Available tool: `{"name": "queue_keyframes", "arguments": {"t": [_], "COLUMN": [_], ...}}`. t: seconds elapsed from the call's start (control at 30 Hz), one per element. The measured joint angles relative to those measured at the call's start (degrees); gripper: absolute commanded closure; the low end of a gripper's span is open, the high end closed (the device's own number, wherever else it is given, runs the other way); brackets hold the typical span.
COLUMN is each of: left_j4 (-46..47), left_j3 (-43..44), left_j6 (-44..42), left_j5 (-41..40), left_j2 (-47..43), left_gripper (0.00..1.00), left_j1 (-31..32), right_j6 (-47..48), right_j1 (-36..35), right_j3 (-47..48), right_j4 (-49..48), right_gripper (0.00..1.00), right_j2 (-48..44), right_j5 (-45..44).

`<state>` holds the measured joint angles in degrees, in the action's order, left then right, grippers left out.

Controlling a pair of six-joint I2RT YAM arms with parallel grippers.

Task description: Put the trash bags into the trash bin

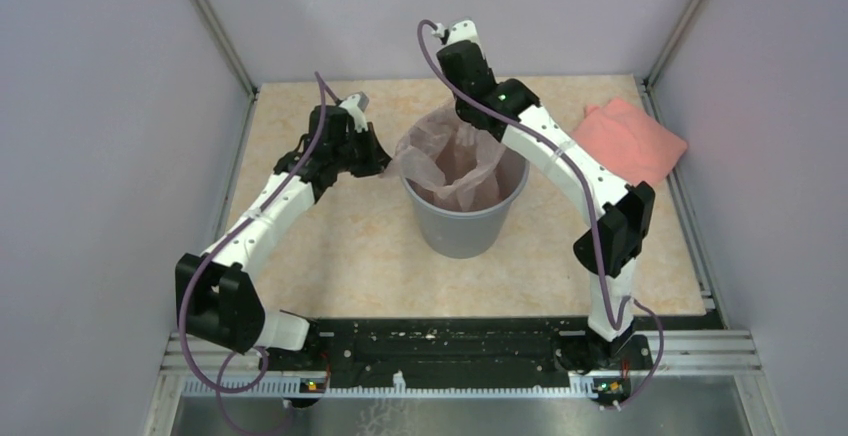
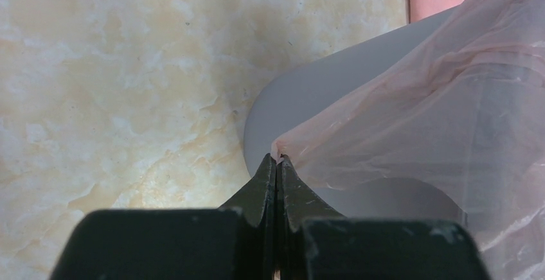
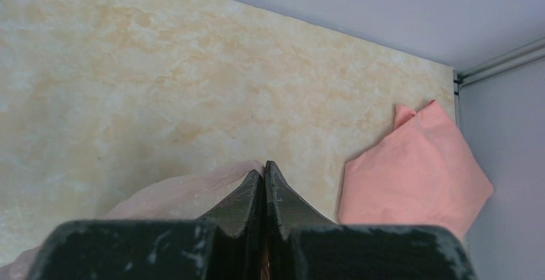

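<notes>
The grey trash bin [image 1: 463, 224] stands mid-table. The translucent pale pink trash bag [image 1: 452, 161] sits in its mouth, its rim spread over the bin's edge. My left gripper [image 1: 383, 164] is shut on the bag's left edge, just left of the bin; in the left wrist view the pinched film [image 2: 398, 126] stretches away over the bin's wall [image 2: 302, 94] from the left gripper [image 2: 277, 160]. My right gripper [image 1: 466, 118] is shut on the bag's far rim; the right wrist view shows the right gripper [image 3: 263, 166] with film [image 3: 173, 193] at its left.
An opaque salmon-pink folded bundle [image 1: 637, 141] lies at the back right by the wall, also in the right wrist view [image 3: 411, 177]. Grey enclosure walls with metal rails ring the marbled tabletop [image 1: 330, 246]. The arms' base rail [image 1: 450, 351] runs along the near edge.
</notes>
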<state>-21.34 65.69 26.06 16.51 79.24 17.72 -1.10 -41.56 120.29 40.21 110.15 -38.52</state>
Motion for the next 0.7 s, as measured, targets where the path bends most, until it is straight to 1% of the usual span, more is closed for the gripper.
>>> {"name": "queue_keyframes", "arguments": {"t": [0.07, 0.23, 0.4, 0.47, 0.57, 0.7], "left_j4": [0.2, 0.39, 0.31, 0.28, 0.33, 0.37], "left_j3": [-0.37, -2.19, -4.15, -4.33, -4.33, -4.33], "left_j6": [0.04, 0.26, 0.59, 0.66, 0.68, 0.79], "left_j5": [-0.02, 0.02, 0.17, 0.24, 0.52, 0.83], "left_j2": [0.0, 0.0, -0.02, -0.02, -0.48, -1.38], "left_gripper": [1.0, 1.0, 1.0, 1.0, 1.0, 1.0], "left_j1": [0.0, 0.0, 0.0, 0.0, 0.0, 0.0], "right_j6": [-0.5, -1.97, -3.58, -4.24, -5.09, -5.81], "right_j1": [0.37, 0.83, 0.85, 0.87, 0.87, 0.87], "right_j3": [0.24, 0.13, 0.11, 0.07, -0.24, -0.31], "right_j4": [1.44, 4.39, 6.56, 7.56, 8.44, 9.29], "right_gripper": [0.95, 0.77, 0.5, 0.41, 0.3, 0.2], "right_j2": [1.01, 1.66, 0.57, -0.98, -4.7, -10.36], "right_j5": [-0.37, -0.48, 0.46, 1.64, 3.52, 5.92]}}
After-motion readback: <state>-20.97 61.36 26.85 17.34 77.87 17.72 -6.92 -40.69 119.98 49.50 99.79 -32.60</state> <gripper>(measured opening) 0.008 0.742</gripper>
